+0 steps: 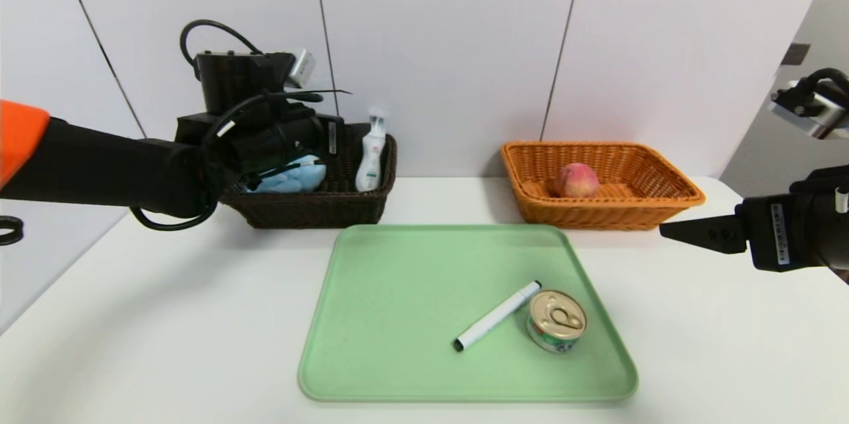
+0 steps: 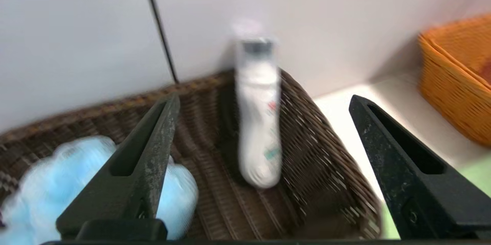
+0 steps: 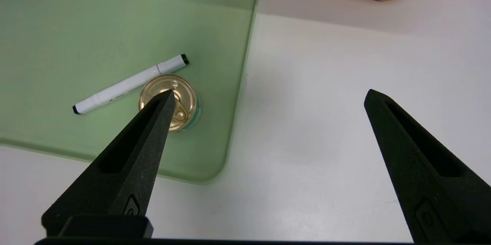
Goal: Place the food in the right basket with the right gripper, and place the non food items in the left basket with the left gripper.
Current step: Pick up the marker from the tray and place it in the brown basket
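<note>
White marker pen (image 1: 497, 316) lies diagonal on tray (image 1: 398, 291); bottle (image 1: 370, 153) upright in dark basket (image 1: 318, 206); both grippers' fingers spread, empty.

**Three cameras, one table**

The head camera looks forward and down over the whole table (image 1: 166, 318). The left wrist camera peers closely into the dark basket (image 2: 307, 130); the right wrist camera looks down on the green tray (image 3: 76, 15), shared with the head view.
</note>
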`<action>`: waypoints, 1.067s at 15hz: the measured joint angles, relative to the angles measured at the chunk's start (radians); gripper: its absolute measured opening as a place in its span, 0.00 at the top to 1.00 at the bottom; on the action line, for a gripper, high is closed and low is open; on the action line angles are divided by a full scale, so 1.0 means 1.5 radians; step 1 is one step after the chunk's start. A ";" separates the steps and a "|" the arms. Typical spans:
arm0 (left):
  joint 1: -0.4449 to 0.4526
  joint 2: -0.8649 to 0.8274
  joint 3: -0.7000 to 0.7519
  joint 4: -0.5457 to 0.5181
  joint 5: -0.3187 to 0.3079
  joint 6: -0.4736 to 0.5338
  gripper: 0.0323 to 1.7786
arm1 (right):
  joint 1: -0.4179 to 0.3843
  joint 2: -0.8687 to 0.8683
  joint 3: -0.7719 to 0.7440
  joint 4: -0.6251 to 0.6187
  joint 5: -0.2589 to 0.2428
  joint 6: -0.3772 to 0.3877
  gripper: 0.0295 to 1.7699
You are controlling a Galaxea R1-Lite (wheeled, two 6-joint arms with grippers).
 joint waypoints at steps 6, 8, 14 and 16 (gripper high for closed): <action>-0.093 -0.100 0.071 0.096 0.002 -0.011 0.08 | -0.002 -0.002 0.047 -0.094 0.003 0.000 0.04; -0.143 -0.123 0.085 0.140 0.002 -0.028 0.07 | -0.002 0.001 0.052 -0.095 0.004 0.001 0.04; -0.285 -0.141 0.088 0.277 -0.003 -0.042 0.06 | -0.001 0.010 0.056 -0.099 0.006 0.002 0.04; -0.309 -0.136 0.082 0.321 -0.016 -0.037 0.06 | -0.001 0.012 0.055 -0.099 0.007 0.001 0.04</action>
